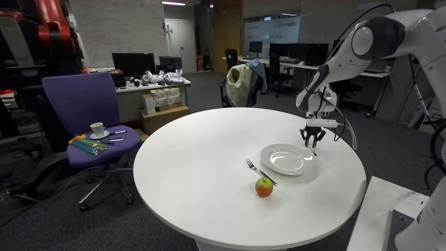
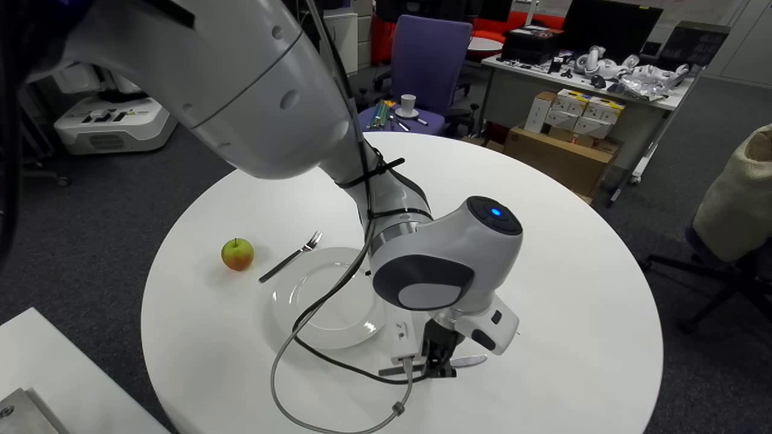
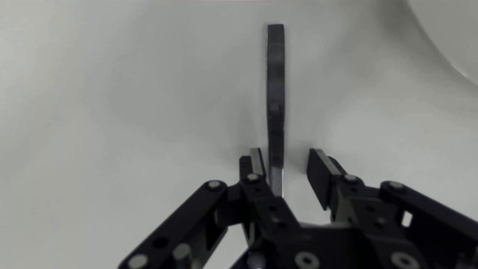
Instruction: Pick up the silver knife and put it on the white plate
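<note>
The hand (image 3: 285, 164) stands partly spread astride the silver knife (image 3: 276, 74), not gripping it: in the wrist view the left finger (image 3: 257, 162) is just beside it, the right one apart. The knife lies on the table (image 1: 209, 157), right of the white plate (image 1: 284, 158) in an exterior view. If you close now, that uneven gap could push or twist it; your fingertips, too high, may slip off so thin a thing, or, too low, jam on the table.

Round white table (image 1: 195, 157) before me: shallow round white plate (image 1: 285, 159); straight silvery-grey metal knife (image 3: 276, 93), between plate and table edge; silvery metal fork (image 2: 287, 261), just beside the plate; round red-green apple (image 1: 264, 187), between fork and edge.
</note>
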